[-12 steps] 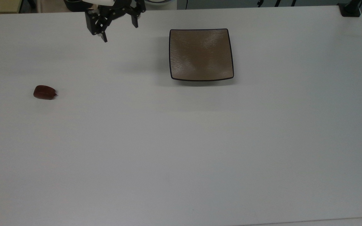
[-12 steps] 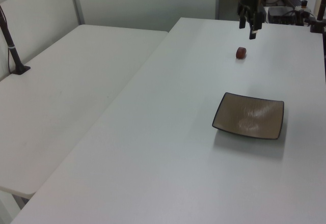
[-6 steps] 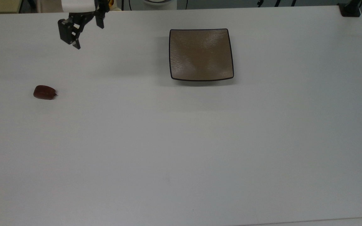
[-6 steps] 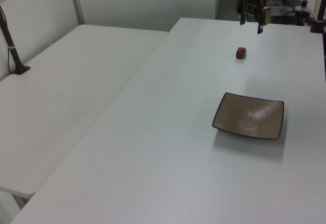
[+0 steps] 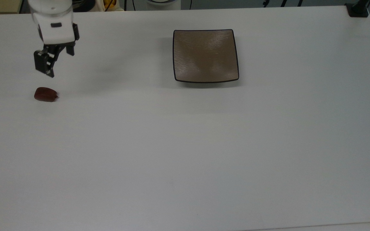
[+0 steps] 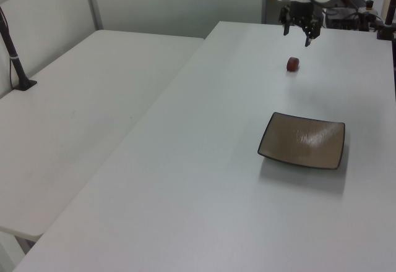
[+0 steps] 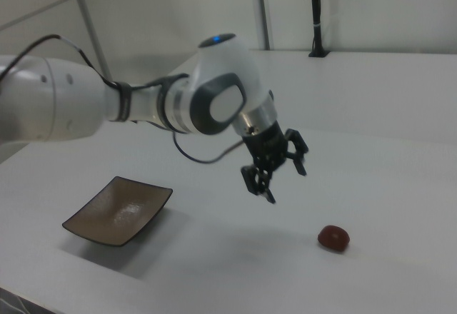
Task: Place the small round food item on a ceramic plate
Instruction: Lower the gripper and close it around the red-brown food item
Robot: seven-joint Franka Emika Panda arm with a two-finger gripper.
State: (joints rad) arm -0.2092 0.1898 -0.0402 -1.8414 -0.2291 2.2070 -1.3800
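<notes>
Top view cuts the arm off at the upper edge, so all I can see of it is the white wrist and the black gripper [image 5: 56,63] below it, fingers spread apart and holding nothing. I'll place everything by the ceramic plate [image 5: 205,55], which sits square on the white table [image 5: 185,154]: brown, glossy, faintly streaked, with rounded corners, a thin dark rim and upturned edges. The small round food item [image 5: 45,94] lies on the bare table well away from the plate, toward the top view's left and a little lower, a dark reddish-brown oval lump with a small point at its right end, much smaller than the plate. The gripper hangs near that lump, on the side away from the plate in the left view [image 6: 297,29], clear of it and above the table. Right view shows the gripper [image 7: 278,174] in the air between the plate [image 7: 118,210] and the food item [image 7: 333,237], touching neither. The lump's surface detail is too small to make out in the left view [image 6: 293,64], where the plate [image 6: 302,140] lies nearer the camera.
</notes>
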